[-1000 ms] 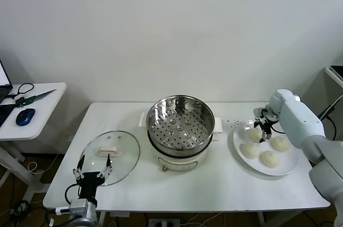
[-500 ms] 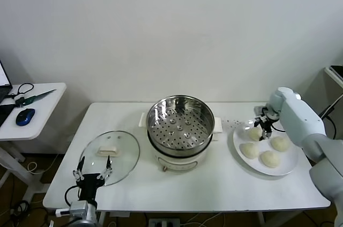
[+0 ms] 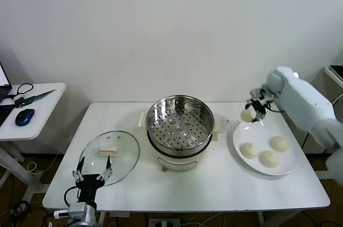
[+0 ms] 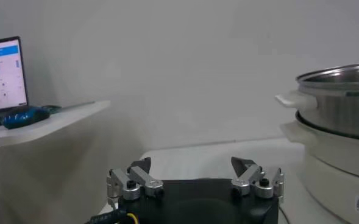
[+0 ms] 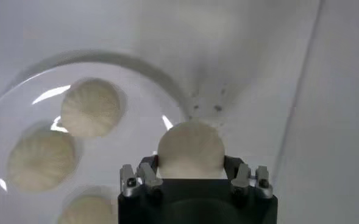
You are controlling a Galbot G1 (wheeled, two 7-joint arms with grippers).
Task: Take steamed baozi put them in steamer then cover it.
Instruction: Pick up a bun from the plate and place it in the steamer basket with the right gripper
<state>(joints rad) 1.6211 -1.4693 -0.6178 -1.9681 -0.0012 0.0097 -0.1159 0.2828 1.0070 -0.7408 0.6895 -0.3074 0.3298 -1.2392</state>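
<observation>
My right gripper is shut on one steamed baozi, held in the air above the far left rim of the white plate. From the right wrist, the cream bun sits between the jaws of that gripper. Three more baozi lie on the plate. The steel steamer stands open at the table's middle, its perforated tray bare. The glass cover lies flat to its left. My left gripper waits open at the front edge by the cover, also seen open from its wrist.
A small side table at the far left carries a blue mouse and a laptop. Dark specks dot the tabletop between steamer and plate. The white wall stands close behind.
My right gripper closed on a baozi on the plate and has lifted it up and slightly left, off the plate. The left arm has barely moved.
</observation>
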